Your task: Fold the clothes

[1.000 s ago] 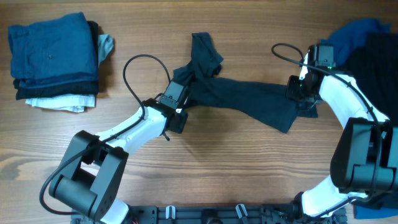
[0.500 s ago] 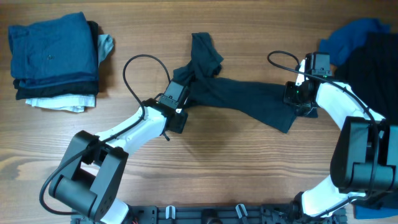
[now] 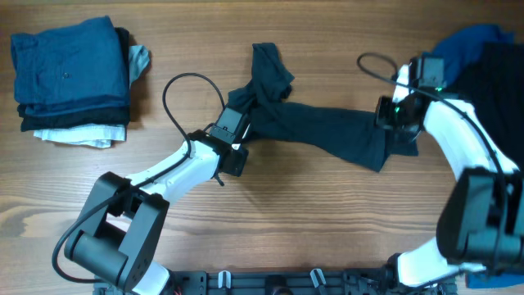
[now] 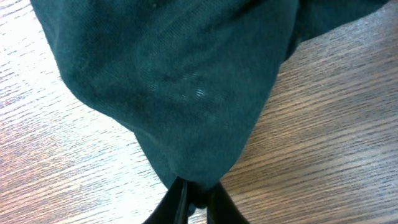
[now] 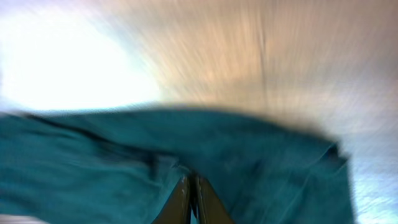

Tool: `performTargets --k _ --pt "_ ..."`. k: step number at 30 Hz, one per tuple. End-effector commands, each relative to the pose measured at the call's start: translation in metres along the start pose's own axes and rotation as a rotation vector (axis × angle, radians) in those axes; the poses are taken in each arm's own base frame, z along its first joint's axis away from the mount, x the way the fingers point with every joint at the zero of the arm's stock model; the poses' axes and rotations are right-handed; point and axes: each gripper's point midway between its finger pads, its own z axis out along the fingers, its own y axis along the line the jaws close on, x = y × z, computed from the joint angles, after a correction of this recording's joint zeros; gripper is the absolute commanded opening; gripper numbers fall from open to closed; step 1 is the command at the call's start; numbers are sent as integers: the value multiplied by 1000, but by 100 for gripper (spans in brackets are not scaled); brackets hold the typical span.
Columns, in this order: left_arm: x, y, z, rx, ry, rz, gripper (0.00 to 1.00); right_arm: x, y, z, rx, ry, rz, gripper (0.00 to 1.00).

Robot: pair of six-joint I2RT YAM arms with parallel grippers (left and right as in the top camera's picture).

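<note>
Overhead shows the navy shirt [image 3: 327,131] stretched toward 3 o'clock; only the wrist views reveal left end effector [image 4: 193,191] and right end effector [image 5: 191,185] clamping it.

shirt [image 3: 327,131]: soft matt knit cloth, near-black, fine weave showing right ahead of the left gripper [image 4: 194,186], whose fingers look like smooth black plastic. table [image 3: 311,221]: wood grain, light satin sheen. arm shells [image 3: 176,168]: glossy white plastic. cable [image 3: 164,97]: black, rubbery. folded stack [image 3: 70,74]: matt cloth too.
</note>
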Motion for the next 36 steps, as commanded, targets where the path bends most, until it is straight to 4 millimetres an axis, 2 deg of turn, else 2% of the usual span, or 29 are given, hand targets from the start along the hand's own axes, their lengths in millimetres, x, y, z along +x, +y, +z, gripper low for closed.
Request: performTargets --k 1,6,9,11,12,14,17,18,19,21,23,28,33,35,36 --pt "19 -1 11 2 59 7 8 -52 20 -63 -62 -214 -47 4" --pt "18 -1 11 3 56 6 8 -77 10 -67 -1 -317 -26 4" --pt "18 -1 11 3 56 6 8 -104 -3 -66 71 -422 5 4" --pt "18 -1 11 3 56 6 8 -120 -11 -61 110 -477 15 4" --pt "18 -1 11 3 56 6 8 -120 -11 -52 111 -468 9 5" --pt "18 -1 11 3 56 6 9 -110 -14 -33 114 -404 10 4" --pt "18 -1 11 3 56 6 9 -73 -22 2 134 -227 23 6" --pt "18 -1 11 3 56 6 9 -63 -24 11 137 -180 26 25" --pt "18 -1 11 3 56 6 9 -51 -26 20 139 -125 29 66" --pt "18 -1 11 3 56 6 10 -29 -29 34 146 -30 34 85" --pt "18 -1 11 3 56 6 11 -19 -29 41 139 14 38 86" --pt "18 -1 11 3 55 6 13 -11 -22 53 91 51 43 87" --pt "18 -1 11 3 56 6 15 -3 -20 73 61 87 52 87" --pt "18 -1 11 3 56 6 15 -1 -14 79 22 98 54 82" --pt "18 -1 11 3 56 6 15 -1 -11 80 8 99 51 75"
